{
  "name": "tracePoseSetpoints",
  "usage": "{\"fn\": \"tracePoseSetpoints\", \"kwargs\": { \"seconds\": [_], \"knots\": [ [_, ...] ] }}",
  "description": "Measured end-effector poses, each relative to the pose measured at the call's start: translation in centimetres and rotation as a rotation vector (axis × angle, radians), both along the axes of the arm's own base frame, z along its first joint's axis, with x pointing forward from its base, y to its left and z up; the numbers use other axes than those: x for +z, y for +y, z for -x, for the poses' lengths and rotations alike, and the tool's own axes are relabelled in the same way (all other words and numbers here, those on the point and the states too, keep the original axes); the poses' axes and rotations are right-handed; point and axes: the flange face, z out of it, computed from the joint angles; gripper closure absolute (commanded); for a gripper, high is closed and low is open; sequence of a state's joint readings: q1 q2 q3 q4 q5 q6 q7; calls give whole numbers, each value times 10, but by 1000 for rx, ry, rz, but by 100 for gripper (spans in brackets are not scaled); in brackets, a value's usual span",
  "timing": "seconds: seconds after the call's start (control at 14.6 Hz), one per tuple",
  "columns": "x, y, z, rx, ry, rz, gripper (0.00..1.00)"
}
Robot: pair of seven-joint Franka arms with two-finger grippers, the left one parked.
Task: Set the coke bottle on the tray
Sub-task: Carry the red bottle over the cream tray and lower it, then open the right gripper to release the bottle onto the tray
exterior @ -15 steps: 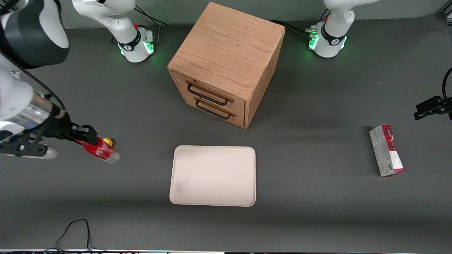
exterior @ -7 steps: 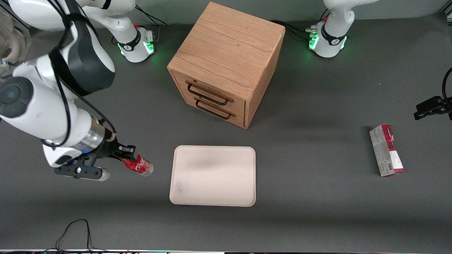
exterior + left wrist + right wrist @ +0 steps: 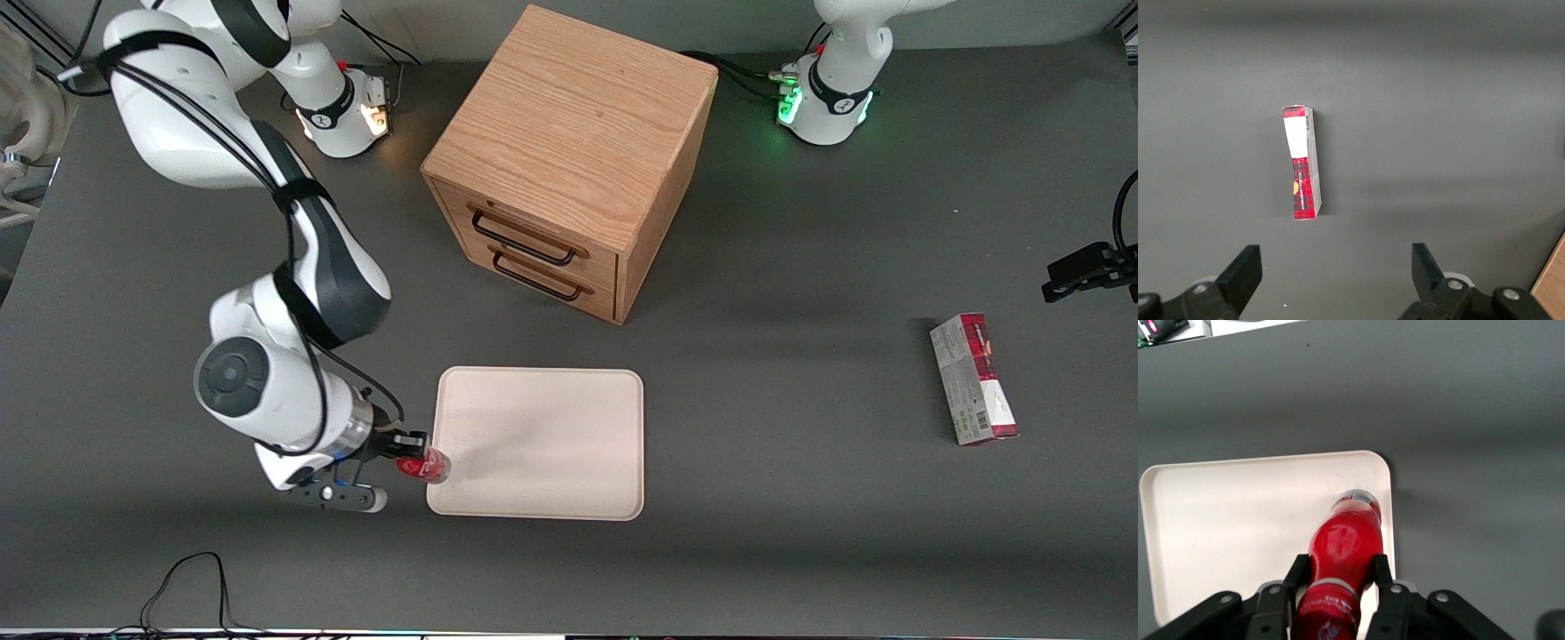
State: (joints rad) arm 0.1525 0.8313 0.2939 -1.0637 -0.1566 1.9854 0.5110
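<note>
The gripper [image 3: 416, 460] has its two black fingers [image 3: 1382, 577] clamped on the glossy red coke bottle [image 3: 1343, 550], held above the near edge of the smooth cream tray [image 3: 542, 440]. Farther off stands the grained wooden drawer box [image 3: 569, 151]. The left wrist and front views both show the carton's [image 3: 1303, 163] white panel.

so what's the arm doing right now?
The right arm's gripper is shut on the coke bottle and holds it at the edge of the tray that faces the working arm's end of the table. The bottle is over the tray's rim, not yet set down. The wooden drawer box and the red-and-grey carton lie untouched.
</note>
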Motion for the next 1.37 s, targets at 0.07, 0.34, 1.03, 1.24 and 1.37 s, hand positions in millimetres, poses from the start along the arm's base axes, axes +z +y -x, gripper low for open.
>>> {"fn": "tracePoseSetpoints", "kwargs": {
  "seconds": [0.07, 0.34, 1.03, 1.24, 1.37],
  "knots": [
    [-11, 3, -1, 5, -5, 0, 100],
    [-36, 9, 1, 20, -2, 13, 98],
    [-50, 11, 2, 24, -42, 9, 0],
    [-25, 1, -5, 9, -89, 15, 0],
    [13, -17, -3, 7, -81, 56, 0]
  ]
}}
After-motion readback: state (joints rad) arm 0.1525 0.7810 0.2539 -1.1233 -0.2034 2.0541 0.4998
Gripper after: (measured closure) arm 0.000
